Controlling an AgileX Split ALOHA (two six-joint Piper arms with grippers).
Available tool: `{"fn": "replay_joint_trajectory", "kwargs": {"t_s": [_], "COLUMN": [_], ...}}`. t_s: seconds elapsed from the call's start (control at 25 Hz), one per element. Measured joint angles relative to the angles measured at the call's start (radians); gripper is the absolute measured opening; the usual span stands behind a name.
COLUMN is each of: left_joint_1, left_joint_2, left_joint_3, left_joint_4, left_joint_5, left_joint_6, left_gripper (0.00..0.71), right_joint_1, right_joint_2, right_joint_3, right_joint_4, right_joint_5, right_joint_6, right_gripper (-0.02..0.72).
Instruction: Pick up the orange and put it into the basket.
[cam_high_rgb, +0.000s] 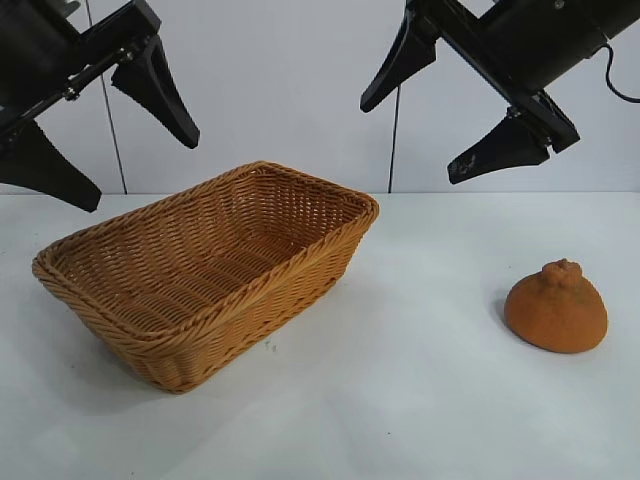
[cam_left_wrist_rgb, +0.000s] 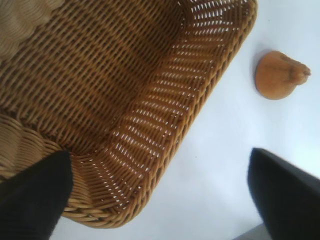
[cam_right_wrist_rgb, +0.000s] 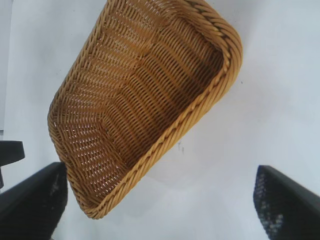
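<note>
The orange (cam_high_rgb: 556, 308) sits on the white worktop (cam_high_rgb: 420, 400) at the right of the scene, well apart from the basket (cam_high_rgb: 200, 275), which lies at the left with its open mouth up and nothing in it. The fruit rests on its broad base, the knobby bump at its top pointing up.

By its looks it should be firm but slightly yielding, of moderate weight for its size, and its rough, pebbled skin ought to give good friction. The shape is the awkward part: the sides slope in toward the top, so fingers closing high on it would likely slide up and off. The safer hold, I judge, is low across the widest part of the body, below the bump, with pressure kept gentle enough not to bruise the rind. On its flat base it seems unlikely to roll away when touched.

The right claw (cam_high_rgb: 455, 105) hangs high above the worktop, up and to the left of the orange, its fingers spread wide and holding nothing. The left claw (cam_high_rgb: 100, 140) hovers above the basket's left end, likewise spread and empty. The right one is nearer the fruit and looks the natural one to take it.

No brand, label or writing can be read on any of these things.
</note>
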Motion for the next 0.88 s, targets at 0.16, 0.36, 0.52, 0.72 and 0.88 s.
{"fn": "replay_joint_trajectory", "kwargs": {"t_s": [0.16,0.36,0.52,0.72,0.88], "left_joint_1": [0.0,0.0,0.0,0.0,0.0], "left_joint_2": [0.0,0.0,0.0,0.0,0.0], "left_joint_3": [0.0,0.0,0.0,0.0,0.0], "left_joint_4": [0.0,0.0,0.0,0.0,0.0], "left_joint_5": [0.0,0.0,0.0,0.0,-0.019], "left_joint_6": [0.001,0.001,0.001,0.001,0.001], "left_gripper": [0.672,0.672,0.672,0.672,0.672], "right_joint_1": [0.0,0.0,0.0,0.0,0.0], "right_joint_2": [0.0,0.0,0.0,0.0,0.0], "right_joint_3": [0.0,0.0,0.0,0.0,0.0], "right_joint_4": [0.0,0.0,0.0,0.0,0.0], "right_joint_5": [0.0,0.0,0.0,0.0,0.0], "right_joint_6": [0.0,0.0,0.009,0.011,0.012], "right_gripper": [0.694,0.694,0.694,0.694,0.694]}}
